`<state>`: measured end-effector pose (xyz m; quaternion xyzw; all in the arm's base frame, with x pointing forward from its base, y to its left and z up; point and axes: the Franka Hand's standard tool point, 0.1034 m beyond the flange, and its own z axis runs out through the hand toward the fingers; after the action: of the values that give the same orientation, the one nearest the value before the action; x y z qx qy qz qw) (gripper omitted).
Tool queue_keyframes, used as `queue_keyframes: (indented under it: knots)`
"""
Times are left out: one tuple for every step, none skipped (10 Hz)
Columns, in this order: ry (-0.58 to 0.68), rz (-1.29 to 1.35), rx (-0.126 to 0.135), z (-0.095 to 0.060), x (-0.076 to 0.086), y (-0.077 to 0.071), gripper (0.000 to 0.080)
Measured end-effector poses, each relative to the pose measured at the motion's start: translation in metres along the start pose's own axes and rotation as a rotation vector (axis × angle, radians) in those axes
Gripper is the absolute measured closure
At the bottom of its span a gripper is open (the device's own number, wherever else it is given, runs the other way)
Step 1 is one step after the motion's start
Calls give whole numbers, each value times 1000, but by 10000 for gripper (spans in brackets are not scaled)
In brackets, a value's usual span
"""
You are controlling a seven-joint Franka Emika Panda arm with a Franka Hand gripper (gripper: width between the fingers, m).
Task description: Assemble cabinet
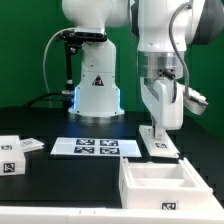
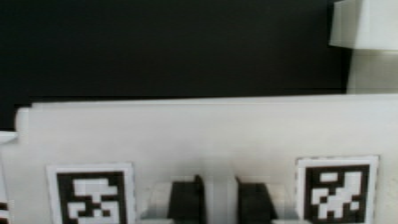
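Note:
The cabinet's white box (image 1: 160, 185), with open inner compartments, sits at the front on the exterior view's right. Just behind it a white panel (image 1: 163, 146) with a tag is held above the black table. My gripper (image 1: 158, 128) comes straight down onto the raised grip on its top face. The wrist view is filled by this panel (image 2: 196, 130), with one tag (image 2: 93, 192) on each side of my gripper (image 2: 217, 200). Its two dark fingers (image 2: 180, 200) stand close together with a thin white strip of the panel pinched between them.
The marker board (image 1: 97, 148) lies flat in the middle of the table. Two more white tagged parts (image 1: 15, 152) lie at the exterior view's left. The robot's base (image 1: 97, 95) stands behind. Another white piece (image 2: 365, 22) shows beyond the panel in the wrist view.

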<state>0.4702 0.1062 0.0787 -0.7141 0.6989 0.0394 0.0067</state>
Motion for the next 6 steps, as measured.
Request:
queue_keyframes:
  knots:
    - [3,-3,-1,2,-1,-1,735]
    - [6,-7,-5,4,-1,0,735]
    - [8,-7,-6,5,1,-1,735]
    - [8,-8,-4,5,2,-2,735]
    - [7,-10,-6,6,2,-2,735]
    - [8,-11,-9,8,1,-1,735]
